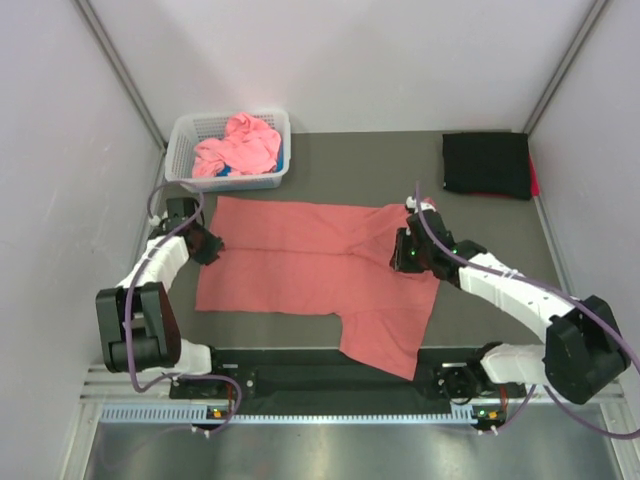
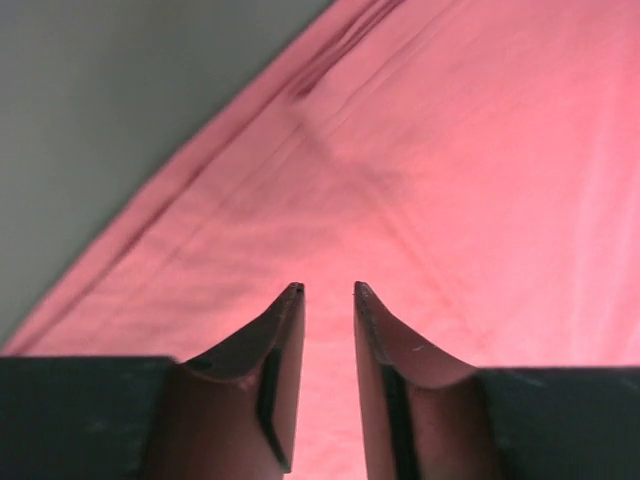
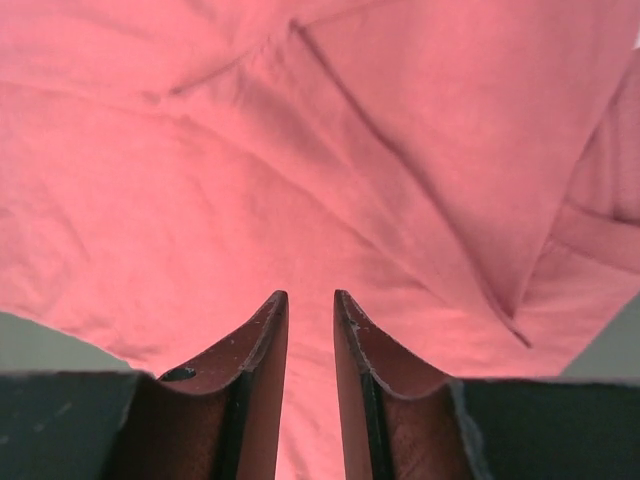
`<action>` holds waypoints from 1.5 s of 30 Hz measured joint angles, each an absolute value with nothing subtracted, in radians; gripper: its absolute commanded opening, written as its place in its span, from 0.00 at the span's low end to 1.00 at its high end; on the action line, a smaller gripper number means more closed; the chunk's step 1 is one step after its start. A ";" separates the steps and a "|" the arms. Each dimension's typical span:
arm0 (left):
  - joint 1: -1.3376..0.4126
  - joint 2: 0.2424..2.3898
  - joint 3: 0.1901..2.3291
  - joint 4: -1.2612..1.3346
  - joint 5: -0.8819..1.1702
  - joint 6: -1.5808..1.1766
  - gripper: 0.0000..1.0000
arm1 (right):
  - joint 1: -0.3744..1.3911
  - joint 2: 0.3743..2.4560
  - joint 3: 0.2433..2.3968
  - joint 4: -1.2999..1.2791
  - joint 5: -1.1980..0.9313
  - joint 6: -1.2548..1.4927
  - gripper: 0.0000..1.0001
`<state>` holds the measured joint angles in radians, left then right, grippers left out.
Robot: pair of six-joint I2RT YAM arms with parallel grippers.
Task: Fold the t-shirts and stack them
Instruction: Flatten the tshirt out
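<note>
**Two sets of fingers hover low over salmon shirt**

Spread flat across the middle of the grey desk, a salmon-red t-shirt lies with one sleeve trailing toward the near edge. The left fingers sit at its left edge and the right fingers over its right side. Each pair stands a narrow gap apart just above the cloth, with nothing visibly pinched between them. A crumpled pink t-shirt fills the white lattice basket at the far left. A folded black t-shirt rests at the far right corner.
</note>
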<state>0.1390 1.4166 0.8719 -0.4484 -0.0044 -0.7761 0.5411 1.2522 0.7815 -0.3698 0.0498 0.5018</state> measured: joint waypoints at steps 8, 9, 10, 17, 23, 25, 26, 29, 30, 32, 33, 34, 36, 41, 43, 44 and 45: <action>0.147 1.529 0.802 -0.469 0.043 -0.953 0.32 | 0.715 1.335 0.635 -0.285 0.153 0.587 0.23; 0.149 1.529 0.802 -0.473 0.038 -0.976 0.32 | 0.727 1.341 0.625 -0.285 0.165 0.593 0.23; 0.151 1.528 0.797 -0.476 0.028 -1.007 0.32 | 0.742 1.346 0.611 -0.287 0.187 0.605 0.23; 0.149 1.496 0.792 -0.567 -0.100 -1.174 0.32 | 0.814 1.268 0.539 -0.284 0.301 0.676 0.22; 0.149 1.418 0.736 -0.655 -0.216 -1.249 0.31 | 0.855 1.127 0.443 -0.308 0.334 0.729 0.22; 0.149 1.381 0.709 -0.676 -0.243 -1.265 0.31 | 0.875 1.117 0.441 -0.327 0.342 0.745 0.21; 0.149 1.370 0.700 -0.692 -0.257 -1.271 0.32 | 0.883 1.115 0.441 -0.333 0.345 0.752 0.22; 0.149 1.361 0.696 -0.744 -0.292 -1.282 0.32 | 0.912 1.113 0.441 -0.349 0.360 0.772 0.22; 0.149 1.359 0.696 -0.756 -0.303 -1.285 0.32 | 0.924 1.113 0.442 -0.355 0.368 0.780 0.22; 0.150 1.354 0.696 -0.797 -0.340 -1.285 0.32 | 0.945 1.113 0.442 -0.364 0.382 0.790 0.23; 0.152 1.352 0.696 -0.820 -0.356 -1.285 0.32 | 0.954 1.113 0.444 -0.372 0.387 0.795 0.24; 0.152 1.348 0.696 -0.843 -0.373 -1.283 0.32 | 0.960 1.113 0.449 -0.384 0.390 0.797 0.28; 0.152 1.338 0.713 -0.893 -0.403 -1.272 0.33 | 0.968 1.111 0.467 -0.422 0.389 0.793 0.31; 0.155 1.268 0.858 -0.855 -0.410 -1.082 0.39 | 0.941 1.102 0.621 -0.530 0.353 0.626 0.36; 0.155 1.213 0.873 -0.743 -0.345 -0.977 0.45 | 0.841 1.097 0.699 -0.505 0.266 0.527 0.38; 0.158 1.182 0.866 -0.688 -0.289 -0.937 0.47 | 0.780 1.098 0.727 -0.492 0.228 0.487 0.37; 0.159 1.154 0.850 -0.631 -0.239 -0.905 0.48 | 0.694 1.103 0.762 -0.477 0.172 0.435 0.38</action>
<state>0.1589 1.1542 0.8505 -0.6312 -0.2390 -0.9047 0.6941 1.1034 0.7620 -0.4770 0.1719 0.4355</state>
